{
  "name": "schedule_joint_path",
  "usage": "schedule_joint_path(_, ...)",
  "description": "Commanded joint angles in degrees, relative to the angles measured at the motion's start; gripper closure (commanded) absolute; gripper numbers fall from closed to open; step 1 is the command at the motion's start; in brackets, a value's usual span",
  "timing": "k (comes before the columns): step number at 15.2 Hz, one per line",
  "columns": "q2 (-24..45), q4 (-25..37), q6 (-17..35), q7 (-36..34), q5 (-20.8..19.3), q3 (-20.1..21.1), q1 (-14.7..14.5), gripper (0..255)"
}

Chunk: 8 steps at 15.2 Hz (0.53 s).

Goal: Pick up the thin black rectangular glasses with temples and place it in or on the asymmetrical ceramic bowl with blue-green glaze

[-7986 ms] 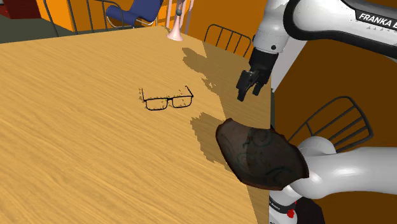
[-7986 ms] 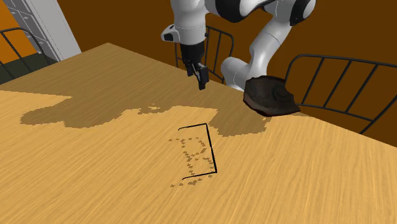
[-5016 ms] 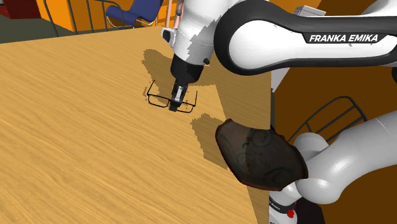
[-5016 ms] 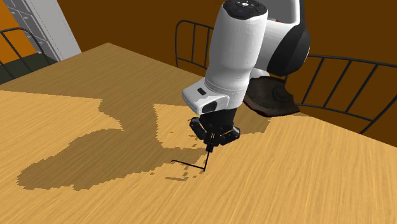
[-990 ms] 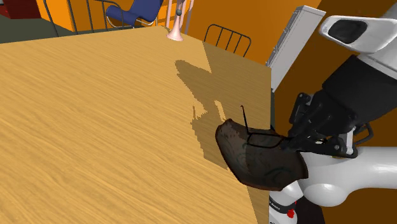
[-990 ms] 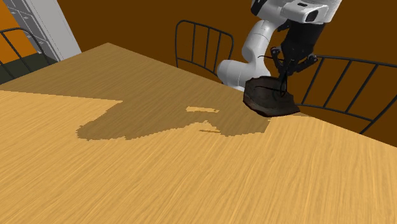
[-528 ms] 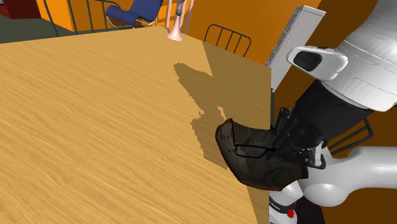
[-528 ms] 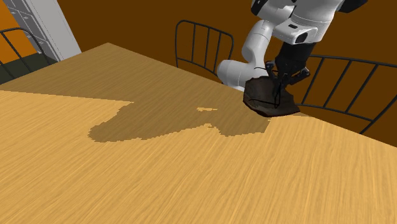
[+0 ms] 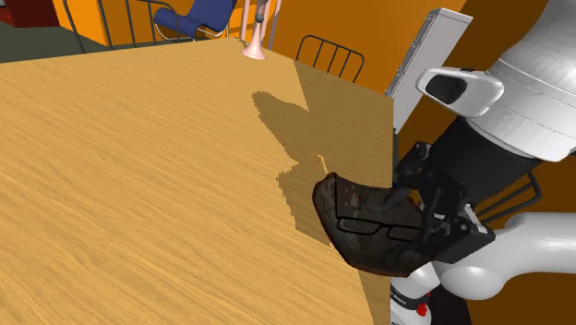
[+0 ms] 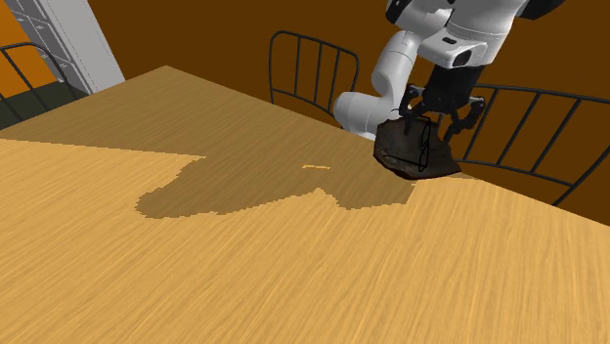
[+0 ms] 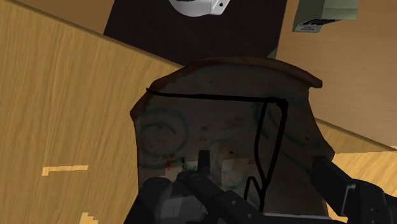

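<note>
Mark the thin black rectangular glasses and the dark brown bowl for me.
Thin black rectangular glasses (image 9: pixel 377 227): shoulder view, on the bridge between the lenses.
Dark brown asymmetrical bowl (image 9: pixel 327 207): shoulder view, on its wall near the left rim.

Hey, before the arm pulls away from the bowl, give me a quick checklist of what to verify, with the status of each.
1. Glasses lying inside the bowl: ok.
2. Gripper fingers open, standing apart: ok.
3. Fingers clear of the frame: cannot tell; a lens sits between them in the wrist view, so lift straight and slowly.
4. Bowl resting on the table: ok, though it sits right at the table's corner.
</note>
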State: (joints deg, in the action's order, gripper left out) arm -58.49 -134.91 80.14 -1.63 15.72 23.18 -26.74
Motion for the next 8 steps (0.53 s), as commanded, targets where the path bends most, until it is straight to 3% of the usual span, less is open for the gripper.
schedule_joint_path(1, -4.4, 0.2, -0.1, 0.0, -0.1, 0.2, -1.7, 0)
schedule_joint_path(3, -4.3, -0.3, 0.5, 0.2, -0.1, 0.3, -1.6, 0)
schedule_joint_path(8, -0.8, 9.1, -5.3, -0.3, -1.3, -0.8, -0.4, 0)
